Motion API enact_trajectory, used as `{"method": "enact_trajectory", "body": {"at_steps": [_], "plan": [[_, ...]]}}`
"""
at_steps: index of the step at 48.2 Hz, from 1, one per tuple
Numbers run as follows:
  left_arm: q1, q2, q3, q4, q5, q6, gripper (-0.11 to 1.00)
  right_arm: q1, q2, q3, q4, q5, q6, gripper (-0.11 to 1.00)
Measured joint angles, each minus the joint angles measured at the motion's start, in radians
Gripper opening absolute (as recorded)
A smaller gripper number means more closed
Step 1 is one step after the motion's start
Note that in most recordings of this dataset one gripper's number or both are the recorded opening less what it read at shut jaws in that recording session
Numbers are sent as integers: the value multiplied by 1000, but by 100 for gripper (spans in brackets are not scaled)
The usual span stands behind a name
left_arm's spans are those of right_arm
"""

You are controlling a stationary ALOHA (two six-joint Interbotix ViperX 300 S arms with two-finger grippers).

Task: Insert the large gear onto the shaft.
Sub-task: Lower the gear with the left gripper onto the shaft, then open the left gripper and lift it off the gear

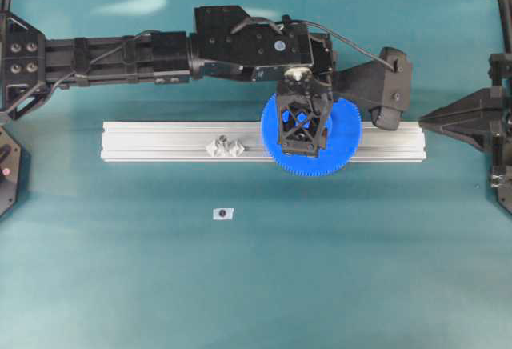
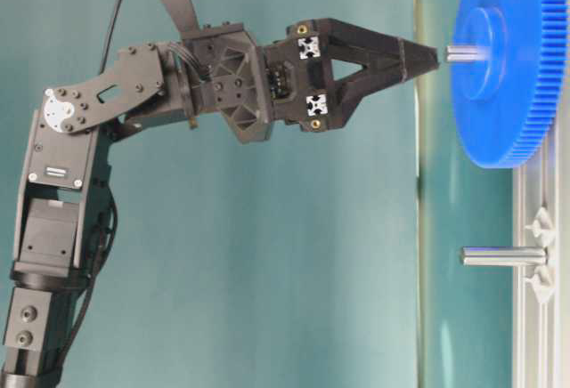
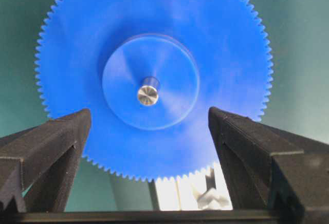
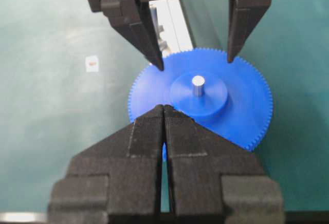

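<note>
The large gear [image 1: 340,150] [image 3: 154,34] [image 4: 241,106] [image 2: 503,121] lies flat on the aluminium rail [image 1: 160,141]. A shaft's metal tip [image 3: 147,95] [image 4: 198,82] [image 2: 461,52] pokes up through its hub hole. My left gripper [image 1: 302,142] [image 3: 149,113] [image 4: 195,63] [image 2: 432,57] hangs open just above the hub, fingers either side of it and touching nothing. In the right wrist view my right gripper [image 4: 163,108] is shut and empty, its tip over the gear's near rim.
A second bare shaft [image 1: 226,146] [image 2: 503,255], flanked by two pale diamond-shaped pieces, stands on the rail left of the gear. A small pale piece [image 1: 223,214] [image 4: 92,63] lies on the teal table in front of the rail. The right arm's gripper [image 1: 480,117] is at the right edge.
</note>
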Motion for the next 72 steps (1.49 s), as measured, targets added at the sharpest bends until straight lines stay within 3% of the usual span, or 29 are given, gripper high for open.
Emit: {"method": "enact_trajectory", "body": {"at_steps": [11, 21, 49, 57, 72], "plan": [[0, 2, -25, 0, 2, -9, 92, 0, 0, 0, 0, 0, 0, 2], [-2, -9, -46, 0, 2, -66, 92, 2, 0, 2, 0, 0, 0, 2], [-28, -181, 0, 0, -41, -155, 92, 0, -44, 3, 0, 55, 0, 2], [-35, -233, 48, 0, -89, -176, 92, 2, -51, 9, 0, 61, -2, 2], [-40, -367, 230, 0, -218, -227, 92, 2, -52, 9, 0, 61, 0, 2]]}}
